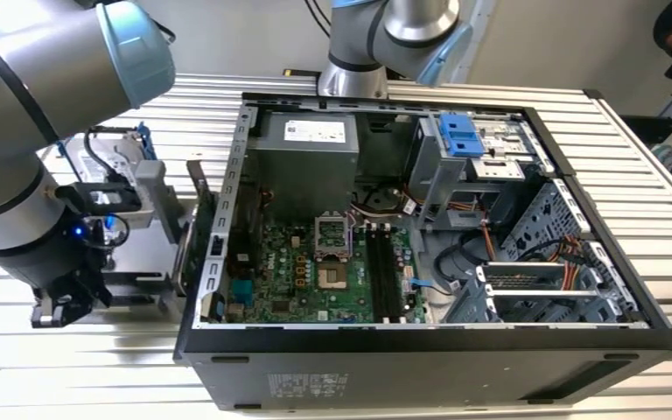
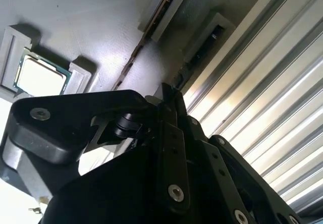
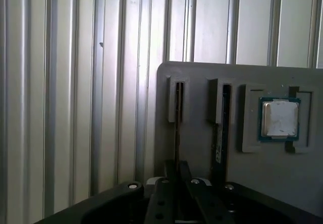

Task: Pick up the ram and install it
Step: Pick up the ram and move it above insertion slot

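The ram is a thin stick standing on edge in the slot of a grey holder farthest from the processor. In the second wrist view the ram runs straight to my fingertips. My gripper has its fingers drawn close together on the stick's top edge, which still sits in its slot. In the exterior view my gripper hangs low at the exterior view's left of the open computer case. The motherboard's long black memory slots lie inside the case.
A second stick stands in the neighbouring slot. A processor lies in a recess of the holder. The holder rests on a ribbed metal table. A second arm's base stands behind the case.
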